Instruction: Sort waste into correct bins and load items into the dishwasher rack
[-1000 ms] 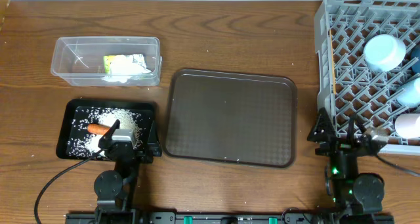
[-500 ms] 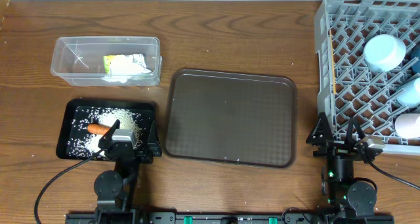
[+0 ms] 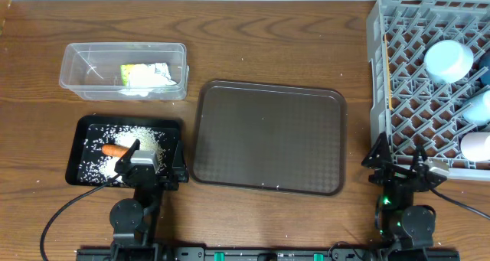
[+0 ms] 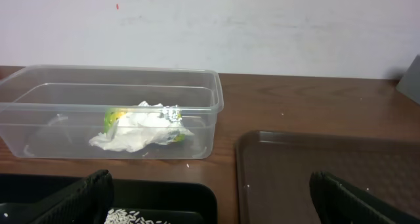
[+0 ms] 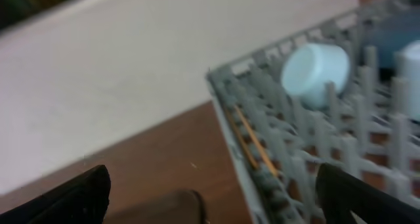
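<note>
The black tray point(image 3: 80, 125) holds white rice grains point(image 3: 145, 142) and a small orange carrot point(image 3: 115, 149). The clear tub point(image 3: 76, 62) holds a crumpled white tissue point(image 3: 142, 81) and the green-and-yellow wrapper point(image 3: 153, 67); both also show in the left wrist view point(image 4: 141, 129). The grey dishwasher rack point(image 3: 390, 85) holds a light-blue bowl point(image 3: 449, 60), white cups point(image 3: 476, 146) and wooden chopsticks point(image 5: 252, 145). My left gripper point(image 3: 149, 171) is open and empty at the black tray's near right corner. My right gripper point(image 3: 398, 165) is open and empty at the rack's near left corner.
The large brown serving tray point(image 3: 268, 135) lies bare in the middle of the wooden table, with a few stray rice grains by its near edge. A white wall stands behind the table.
The right gripper has drawn back toward the near table edge, away from the rack. The left arm has not moved.
</note>
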Motion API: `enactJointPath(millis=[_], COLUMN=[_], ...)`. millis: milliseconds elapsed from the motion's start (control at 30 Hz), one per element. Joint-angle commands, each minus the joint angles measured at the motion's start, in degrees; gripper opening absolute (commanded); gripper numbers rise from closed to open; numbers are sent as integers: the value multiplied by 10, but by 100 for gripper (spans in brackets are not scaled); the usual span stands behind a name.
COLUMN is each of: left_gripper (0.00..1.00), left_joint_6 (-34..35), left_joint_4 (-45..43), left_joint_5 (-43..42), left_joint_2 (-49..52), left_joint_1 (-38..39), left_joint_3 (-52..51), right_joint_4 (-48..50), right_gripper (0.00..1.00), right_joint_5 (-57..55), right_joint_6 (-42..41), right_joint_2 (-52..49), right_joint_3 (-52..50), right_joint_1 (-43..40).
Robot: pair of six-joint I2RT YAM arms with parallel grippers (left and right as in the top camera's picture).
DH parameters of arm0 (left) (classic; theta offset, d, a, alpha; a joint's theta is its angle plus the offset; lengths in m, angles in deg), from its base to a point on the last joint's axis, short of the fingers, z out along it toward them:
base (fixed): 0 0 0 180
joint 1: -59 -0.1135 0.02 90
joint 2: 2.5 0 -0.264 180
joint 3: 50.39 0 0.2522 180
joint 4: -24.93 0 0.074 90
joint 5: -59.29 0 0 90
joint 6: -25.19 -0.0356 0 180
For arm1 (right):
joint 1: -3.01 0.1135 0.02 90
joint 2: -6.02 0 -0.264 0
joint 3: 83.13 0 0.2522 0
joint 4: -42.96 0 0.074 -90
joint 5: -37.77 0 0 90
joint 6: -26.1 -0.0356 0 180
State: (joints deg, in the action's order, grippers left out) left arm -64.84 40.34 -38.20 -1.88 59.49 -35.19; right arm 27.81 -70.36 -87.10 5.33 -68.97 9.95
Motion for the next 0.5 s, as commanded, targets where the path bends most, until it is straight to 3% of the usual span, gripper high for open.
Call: enactJointPath(millis=[0, 467], left_gripper=[98, 98], left_joint_6=[-4, -4], left_joint_4=[13, 13], left_joint_5=[-4, -4], left_joint_2=[-4, -4], left_joint_1=[2, 2], left_joint_3=[-12, -12], right_joint_4=[-11, -12], right_gripper=[99, 99], right_joint_5=[-33, -26], right_joint_6=[38, 106], right_joint_2=[4, 4], right_joint_3=[-1, -1], right_joint_1=[6, 6])
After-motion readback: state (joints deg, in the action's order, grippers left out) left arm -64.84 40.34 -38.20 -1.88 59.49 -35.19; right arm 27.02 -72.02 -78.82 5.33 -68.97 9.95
